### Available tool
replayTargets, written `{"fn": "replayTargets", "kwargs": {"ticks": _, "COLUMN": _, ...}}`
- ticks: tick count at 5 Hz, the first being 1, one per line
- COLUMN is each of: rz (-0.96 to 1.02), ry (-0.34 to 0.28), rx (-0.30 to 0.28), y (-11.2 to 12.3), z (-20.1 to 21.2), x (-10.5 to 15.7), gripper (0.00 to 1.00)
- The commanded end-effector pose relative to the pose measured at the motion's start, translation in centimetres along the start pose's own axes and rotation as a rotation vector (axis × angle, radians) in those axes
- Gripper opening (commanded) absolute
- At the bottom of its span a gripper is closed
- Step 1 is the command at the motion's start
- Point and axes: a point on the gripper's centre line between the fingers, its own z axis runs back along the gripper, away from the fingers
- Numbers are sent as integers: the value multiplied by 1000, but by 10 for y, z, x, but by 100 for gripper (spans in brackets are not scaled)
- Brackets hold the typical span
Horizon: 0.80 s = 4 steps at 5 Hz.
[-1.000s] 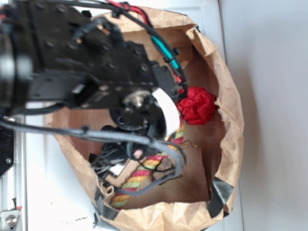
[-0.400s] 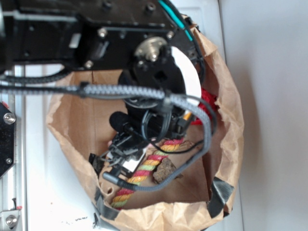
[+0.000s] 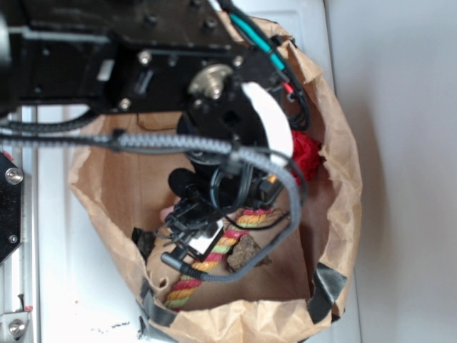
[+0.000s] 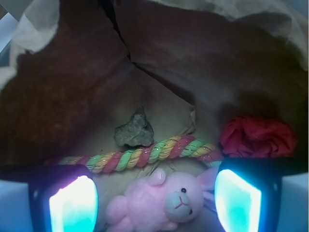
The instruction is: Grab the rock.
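The pincer (image 4: 154, 200) was seen spread wide and empty, a pink plush bunny (image 4: 161, 203) lying between its fingers. Just past the bunny, a striped rope (image 4: 140, 154) was stretched crosswise. The rock (image 4: 135, 130) was found touching the rope's far side, ahead and slightly left, its long axis roughly crosswise.
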Motion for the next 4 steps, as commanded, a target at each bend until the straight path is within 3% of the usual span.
{"fn": "replayTargets", "kwargs": {"ticks": 1, "rz": -110, "ry": -54, "rx": -22, "y": -15, "z": -11, "x": 11, "gripper": 100}}
{"fn": "replayTargets", "kwargs": {"ticks": 4, "rz": -154, "ry": -62, "rx": -44, "y": -39, "z": -14, "x": 24, "gripper": 100}}
